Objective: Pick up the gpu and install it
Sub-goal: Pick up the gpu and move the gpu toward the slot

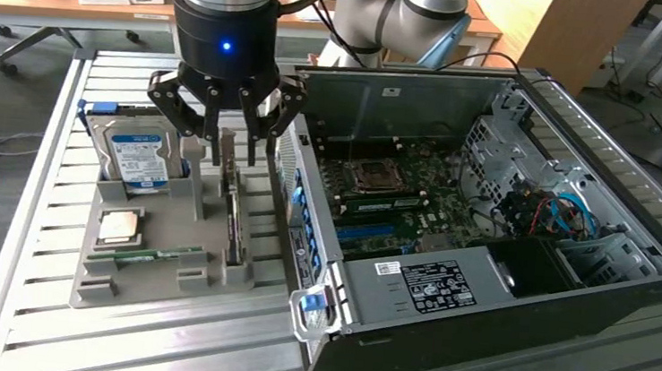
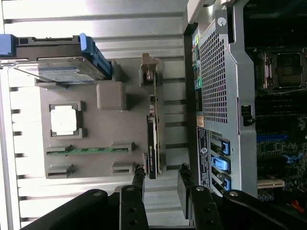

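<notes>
The gpu (image 1: 233,206) is a thin dark card with a green edge, standing on edge in a slot of the grey holder tray (image 1: 199,259). In the wrist view the gpu (image 2: 153,129) runs lengthwise, with its silver bracket at the far end. My gripper (image 1: 233,145) hangs directly over one end of the card, and it is open. Its black fingers (image 2: 138,177) stand on either side of the card's near end, with a gap to the card on each side. Nothing is held in the gripper (image 2: 160,173).
The tray (image 2: 105,129) also holds a hard drive (image 1: 142,155) (image 2: 62,69), a square processor (image 1: 120,225) (image 2: 64,120) and a green RAM stick (image 1: 157,256) (image 2: 88,150). The open computer case (image 1: 484,226) (image 2: 225,96) lies close beside the tray, motherboard (image 1: 402,201) exposed. All sit on a slatted metal table (image 1: 173,343).
</notes>
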Robot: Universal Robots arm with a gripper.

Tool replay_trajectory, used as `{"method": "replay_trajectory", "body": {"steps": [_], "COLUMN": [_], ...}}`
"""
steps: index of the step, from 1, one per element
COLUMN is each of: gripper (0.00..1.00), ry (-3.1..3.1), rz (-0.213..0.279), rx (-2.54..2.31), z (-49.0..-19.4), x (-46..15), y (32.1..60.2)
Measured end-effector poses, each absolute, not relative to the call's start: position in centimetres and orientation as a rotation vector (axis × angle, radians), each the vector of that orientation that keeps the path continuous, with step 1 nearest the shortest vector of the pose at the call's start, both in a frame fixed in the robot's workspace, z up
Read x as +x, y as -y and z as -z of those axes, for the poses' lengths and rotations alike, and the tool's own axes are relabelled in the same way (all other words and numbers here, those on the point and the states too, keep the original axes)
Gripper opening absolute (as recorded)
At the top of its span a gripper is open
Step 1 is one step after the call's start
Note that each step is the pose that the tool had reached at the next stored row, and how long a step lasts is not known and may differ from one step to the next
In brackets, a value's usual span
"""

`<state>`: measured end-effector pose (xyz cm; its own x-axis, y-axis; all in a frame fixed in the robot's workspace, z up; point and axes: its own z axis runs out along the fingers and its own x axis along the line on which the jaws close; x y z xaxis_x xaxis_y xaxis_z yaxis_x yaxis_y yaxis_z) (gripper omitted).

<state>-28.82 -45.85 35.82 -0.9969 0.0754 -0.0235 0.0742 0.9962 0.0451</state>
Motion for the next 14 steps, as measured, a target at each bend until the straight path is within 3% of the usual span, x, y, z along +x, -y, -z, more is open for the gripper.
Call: {"method": "replay_trajectory", "body": {"steps": [14], "gripper": [0.42], "ry": [-3.114], "rz": [-0.068], "rx": [0.117], "z": [-34.0], "x": [-28.8], "y": [45.9]}}
